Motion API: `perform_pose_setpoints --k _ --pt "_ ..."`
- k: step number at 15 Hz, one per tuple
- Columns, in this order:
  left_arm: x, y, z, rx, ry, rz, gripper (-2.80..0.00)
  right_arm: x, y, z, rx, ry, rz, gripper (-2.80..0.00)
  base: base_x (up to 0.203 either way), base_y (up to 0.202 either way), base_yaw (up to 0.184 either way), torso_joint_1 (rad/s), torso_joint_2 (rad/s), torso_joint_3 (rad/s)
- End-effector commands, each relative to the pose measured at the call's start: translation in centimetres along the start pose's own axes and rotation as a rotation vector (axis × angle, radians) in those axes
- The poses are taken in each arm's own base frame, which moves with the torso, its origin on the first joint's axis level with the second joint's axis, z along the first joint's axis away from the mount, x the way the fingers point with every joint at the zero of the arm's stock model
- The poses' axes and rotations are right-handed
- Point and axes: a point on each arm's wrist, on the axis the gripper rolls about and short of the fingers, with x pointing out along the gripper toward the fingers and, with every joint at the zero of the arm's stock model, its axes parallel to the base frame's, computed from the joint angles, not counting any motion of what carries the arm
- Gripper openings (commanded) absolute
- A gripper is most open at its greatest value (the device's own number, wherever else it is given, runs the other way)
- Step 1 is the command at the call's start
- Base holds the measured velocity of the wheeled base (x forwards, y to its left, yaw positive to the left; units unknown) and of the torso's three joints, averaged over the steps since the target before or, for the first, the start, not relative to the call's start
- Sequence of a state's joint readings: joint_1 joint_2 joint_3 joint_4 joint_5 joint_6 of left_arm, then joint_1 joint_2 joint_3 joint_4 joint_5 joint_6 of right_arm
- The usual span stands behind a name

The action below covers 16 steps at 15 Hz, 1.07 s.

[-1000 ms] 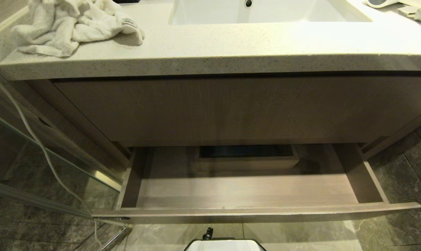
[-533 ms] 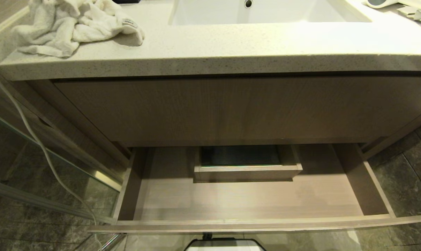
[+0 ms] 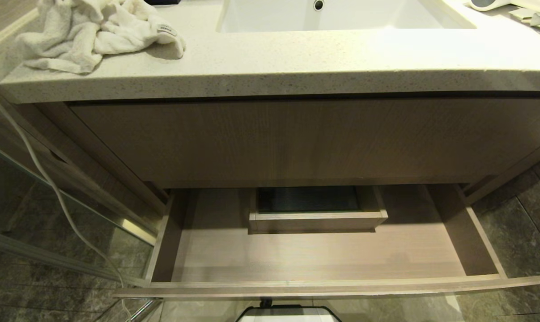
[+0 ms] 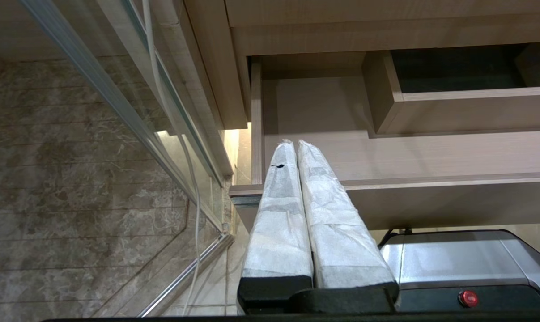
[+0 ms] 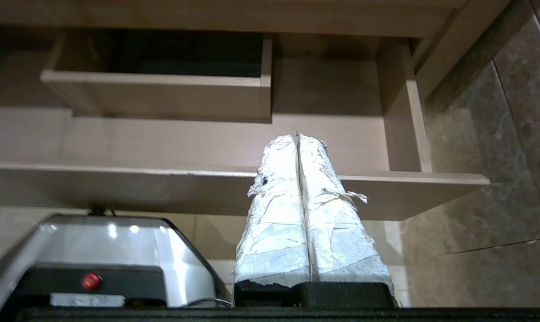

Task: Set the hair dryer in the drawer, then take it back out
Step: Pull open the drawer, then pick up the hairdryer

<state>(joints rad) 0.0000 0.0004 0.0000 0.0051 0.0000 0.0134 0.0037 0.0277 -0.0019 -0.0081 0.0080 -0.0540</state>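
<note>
On the far left of the countertop a crumpled white towel is lying, and a white cord is hanging down past the left end of the vanity, trailing toward the dark stone floor beside a glass panel. Toward the middle, the sink is sitting at the far edge of the counter, and beneath it a tall wood panel is facing the robot. Below that panel the drawer is standing pulled out toward the robot, its bare light-wood bottom showing, with a small wooden box with a dark inside sitting at its far middle. Nothing else is lying in the drawer.

The left gripper is hanging just near of the drawer's left front corner, its wrapped fingers pressed together and grasping nothing. The right gripper is hanging near the drawer's right front, its taped fingers likewise clenched on nothing. Between them the robot's grey base is showing under the drawer front.

At the far right of the counter, the hair dryer is resting beside the sink, only partly in view, well apart from the drawer.
</note>
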Motion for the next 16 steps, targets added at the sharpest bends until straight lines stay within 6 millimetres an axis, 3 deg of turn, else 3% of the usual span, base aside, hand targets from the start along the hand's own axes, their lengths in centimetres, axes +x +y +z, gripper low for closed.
perform_pose_setpoints --k 1,16 --pt "0.02 0.0 -0.03 0.0 0.002 0.0 -2.8 -0.27 0.03 -0.23 -0.003 -0.002 0.005 -2.8 0.0 0.0 0.0 0.0 0.0 0.0" --pt "0.02 0.0 -0.03 0.0 0.002 0.0 -2.8 -0.21 0.02 -0.22 0.002 -0.018 0.001 -2.8 0.0 0.0 0.0 0.026 -0.05 -0.017"
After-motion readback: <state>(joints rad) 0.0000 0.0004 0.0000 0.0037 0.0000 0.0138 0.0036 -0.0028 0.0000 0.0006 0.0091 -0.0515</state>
